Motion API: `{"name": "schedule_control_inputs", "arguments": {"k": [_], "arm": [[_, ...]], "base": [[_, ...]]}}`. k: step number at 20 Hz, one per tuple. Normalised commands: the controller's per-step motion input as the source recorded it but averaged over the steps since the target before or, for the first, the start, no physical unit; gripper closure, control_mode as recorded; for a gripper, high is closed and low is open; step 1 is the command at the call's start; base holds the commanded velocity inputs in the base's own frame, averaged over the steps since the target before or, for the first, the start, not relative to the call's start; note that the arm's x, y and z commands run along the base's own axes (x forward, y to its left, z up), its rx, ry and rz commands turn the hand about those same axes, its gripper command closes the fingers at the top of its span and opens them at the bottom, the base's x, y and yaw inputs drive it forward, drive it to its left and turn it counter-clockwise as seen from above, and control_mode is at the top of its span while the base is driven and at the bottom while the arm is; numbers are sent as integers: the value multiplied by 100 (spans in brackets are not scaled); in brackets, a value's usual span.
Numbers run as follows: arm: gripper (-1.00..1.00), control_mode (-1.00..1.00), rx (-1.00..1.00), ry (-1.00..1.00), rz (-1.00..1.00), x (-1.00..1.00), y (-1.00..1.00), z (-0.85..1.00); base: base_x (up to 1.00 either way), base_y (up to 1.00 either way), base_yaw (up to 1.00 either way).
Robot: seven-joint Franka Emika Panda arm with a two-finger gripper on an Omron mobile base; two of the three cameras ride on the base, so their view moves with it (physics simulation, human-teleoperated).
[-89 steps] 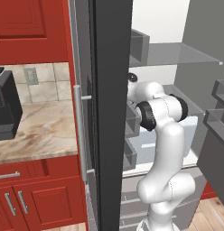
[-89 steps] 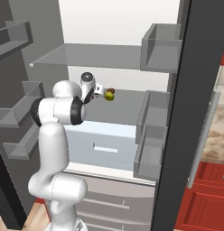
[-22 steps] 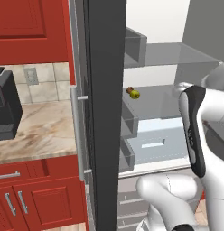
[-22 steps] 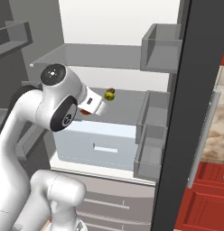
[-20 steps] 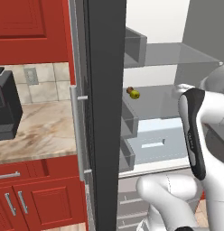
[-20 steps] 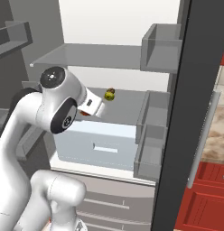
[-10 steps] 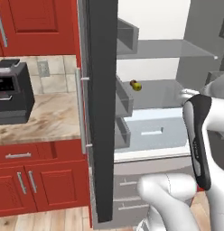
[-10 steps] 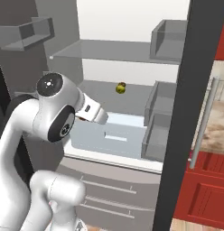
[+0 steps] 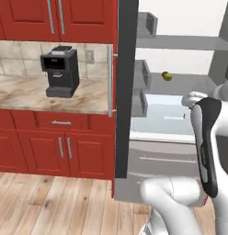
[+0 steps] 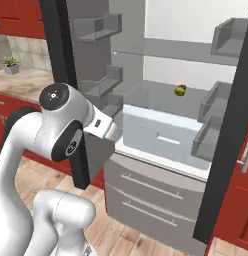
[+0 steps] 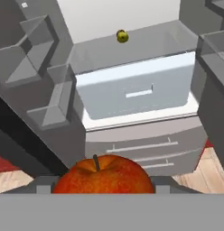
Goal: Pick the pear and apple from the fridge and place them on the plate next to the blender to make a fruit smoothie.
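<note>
The gripper point(image 11: 96, 191) is closed around the apple point(image 11: 104, 176), clear of the fridge point(image 11: 132, 90), presumably to carry it to the plate. The pear point(image 11: 122, 36) sits far ahead on the fridge shelf (awaiting its turn).

White arm folded w/ elbow high, forearm angled down toward the fridge point(image 10: 161, 135). Gripper point(image 11: 102, 191) closed round the apple point(image 11: 104, 175), held close in front of hand cam.

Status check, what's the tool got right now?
Tool shut on apple. Pear sits on fridge shelf. Nothing blocking.
</note>
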Motion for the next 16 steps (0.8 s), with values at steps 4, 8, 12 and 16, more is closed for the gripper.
{"name": "schedule_control_inputs", "arguments": {"k": [4, 8, 12, 16], "arm": [[100, 100, 0, 0, 0, 0, 0, 0], [100, 100, 0, 0, 0, 0, 0, 0], [100, 100, 0, 0, 0, 0, 0, 0], [100, 100, 0, 0, 0, 0, 0, 0]], "base": [[-31, 15, 89], [-27, 7, 94], [-24, 1, 100], [-15, 0, 100]]}}
